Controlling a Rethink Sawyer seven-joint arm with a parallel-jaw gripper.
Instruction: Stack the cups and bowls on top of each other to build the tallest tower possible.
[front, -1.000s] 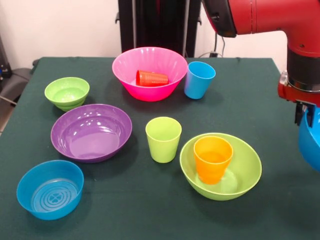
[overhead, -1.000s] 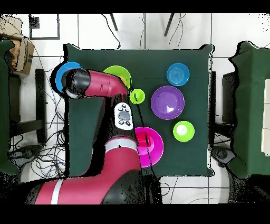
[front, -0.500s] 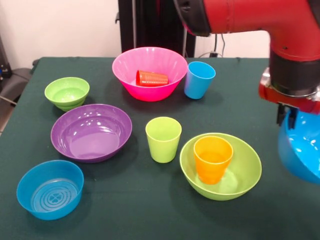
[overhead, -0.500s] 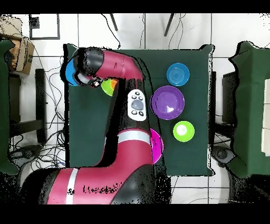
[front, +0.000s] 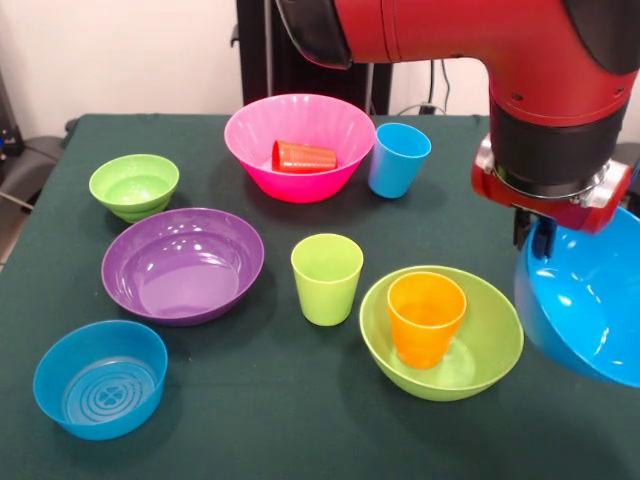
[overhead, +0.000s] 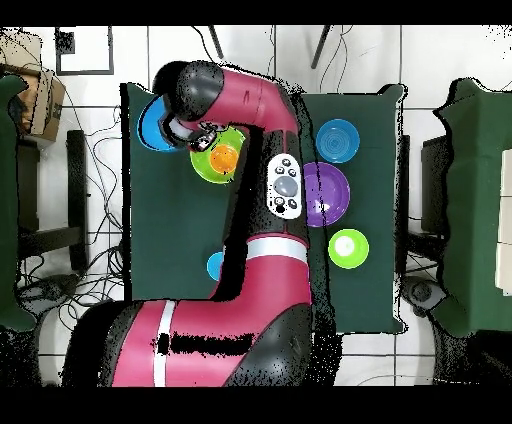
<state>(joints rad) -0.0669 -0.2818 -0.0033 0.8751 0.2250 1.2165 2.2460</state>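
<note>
Red robot arm over a green table, its tool clamped on the rim of a large blue bowl, held tilted in the air just beside a large lime green bowl. An orange cup stands upright inside that green bowl. A lime green cup stands nearby.
</note>
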